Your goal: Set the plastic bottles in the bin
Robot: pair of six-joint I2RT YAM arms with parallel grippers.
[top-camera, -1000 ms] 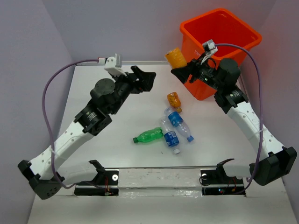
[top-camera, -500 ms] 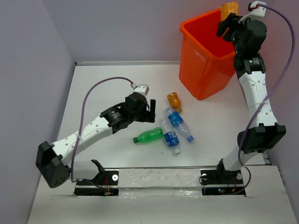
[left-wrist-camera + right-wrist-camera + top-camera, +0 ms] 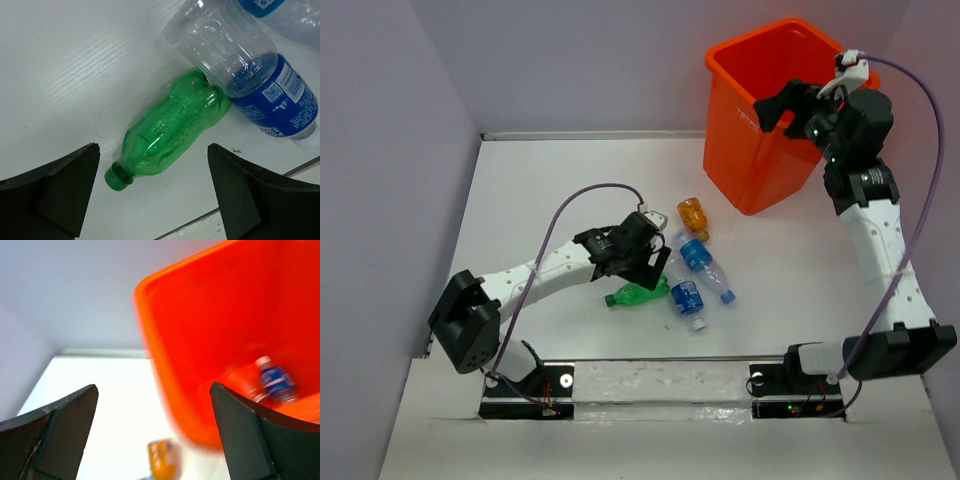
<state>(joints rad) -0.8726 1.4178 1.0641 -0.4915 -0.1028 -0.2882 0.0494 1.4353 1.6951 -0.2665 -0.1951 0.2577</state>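
Right now your left gripper [image 3: 648, 266] is hanging over the middle of the bench, a little toward the near edge. Its two black fingers [image 3: 60, 185] are spread wide and gripping nothing. In the left wrist view, the crumpled green plastic bottle [image 3: 170, 130] is lying on its side between them on the white bench top [image 3: 540, 190], with its green cap pointing toward the left edge. Its base is touching the clear end of a clear plastic bottle with a blue label [image 3: 272, 97], which is lying just to its right. A second clear blue-labelled bottle [image 3: 698, 258] is lying beside that one on its far side. A small orange plastic bottle [image 3: 693, 215] is resting just beyond them toward the far edge.

Your right gripper [image 3: 772, 105] is hovering by the near rim of the large bright orange plastic bin [image 3: 740, 150], which is standing in the far right corner. That gripper's fingers [image 3: 55, 435] are also wide apart and empty. The right wrist view is blurred, but you are looking down into the bin, where a blue-labelled bottle in the bin [image 3: 272, 380] is lying on the bottom. Something orange is lying beside it, too smeared to identify.
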